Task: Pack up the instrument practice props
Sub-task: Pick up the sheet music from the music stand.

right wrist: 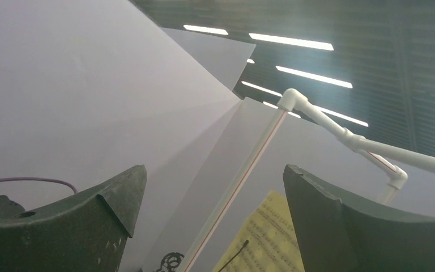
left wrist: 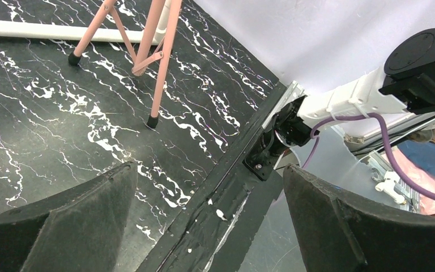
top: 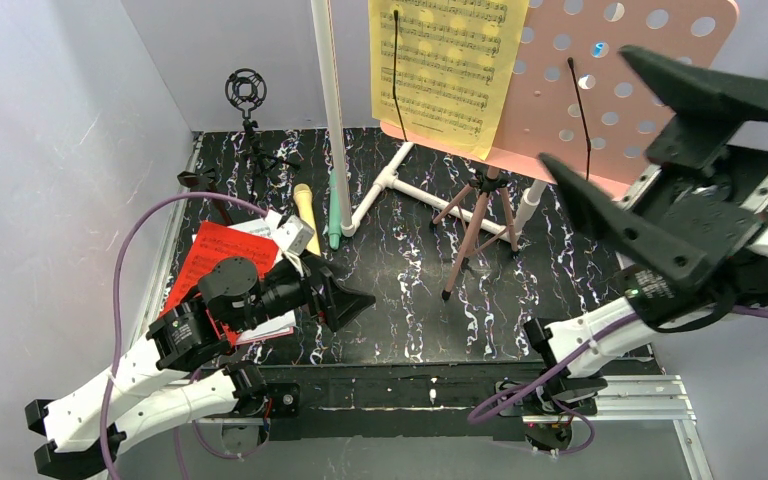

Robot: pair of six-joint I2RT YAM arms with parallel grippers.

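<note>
Packing seems only at its start: the pink music stand [top: 535, 100] is upright on its tripod [top: 482, 185], with the yellow sheet music [top: 445, 65] on its board under a black wire [top: 396, 55]. The right gripper [top: 585, 108], jaws wide apart and empty, hangs high before the stand. The left gripper [top: 345, 298], also apart and empty, is low to its left, beside the red folder [top: 210, 255]. Next, the sheet probably must slide free from the wire. The white pipe frame [top: 330, 100], just left of the stand, crowds that approach.
</note>
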